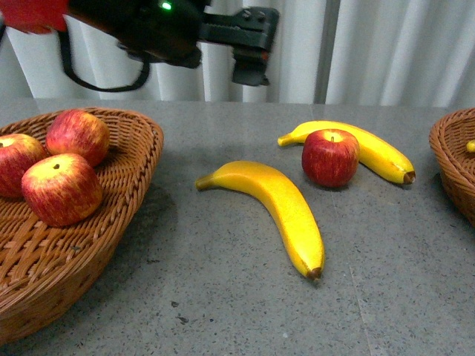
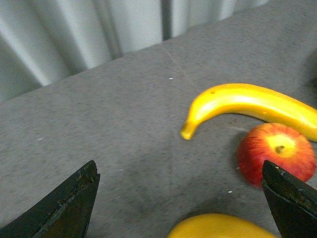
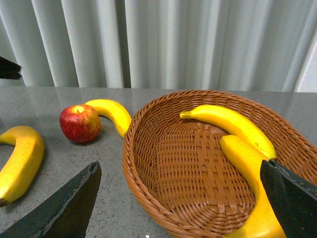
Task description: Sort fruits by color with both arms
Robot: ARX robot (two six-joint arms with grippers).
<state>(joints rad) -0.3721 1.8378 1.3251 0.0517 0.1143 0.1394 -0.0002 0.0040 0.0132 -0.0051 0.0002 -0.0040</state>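
Three apples [image 1: 61, 189] sit in the left wicker basket [image 1: 119, 170]. Two loose bananas [image 1: 274, 208] and a loose apple [image 1: 330, 157] lie on the tabletop [image 1: 185, 297]. Both claws gape wide and empty: the left claw [image 2: 179, 168] above the tabletop, the right claw [image 3: 179, 167] over the banana basket [image 3: 148, 163].

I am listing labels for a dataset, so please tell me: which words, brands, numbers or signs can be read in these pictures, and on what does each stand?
None can be read in any view.
The apples, the bananas, the left basket, the right basket, the table and the curtain are plain, without stickers or print.
The left arm shows only a small green light, no letters.
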